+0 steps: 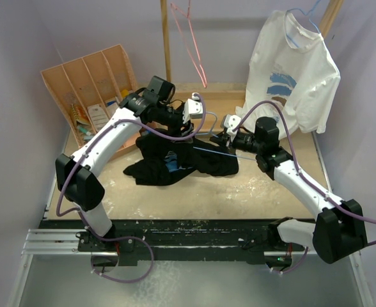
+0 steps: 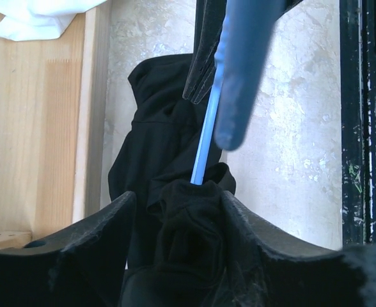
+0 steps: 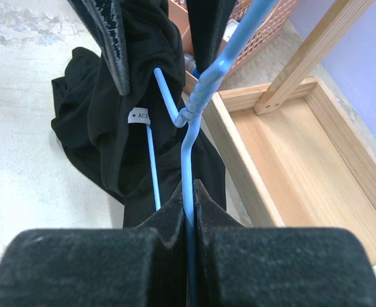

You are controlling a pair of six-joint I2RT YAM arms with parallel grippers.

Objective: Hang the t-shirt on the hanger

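With right pincer (image 3: 188, 190) clamped on hanger (image 3: 187, 147) wire, close left pincer (image 2: 178, 198), half-wide around bunched t-shirt (image 2: 153, 128) collar over counter (image 1: 252, 192) middle, grip uncertain; then draw cloth along wire slowly.

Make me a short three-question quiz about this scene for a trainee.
1. True or false: the right gripper is shut on the wire of the blue hanger.
2. Where is the white t-shirt? A) hanging at the back right; B) flat on the table; C) in the wooden divider box.
3. What colour is the bare wire hanger at the back?
Key: 1 true; 2 A; 3 pink-red.
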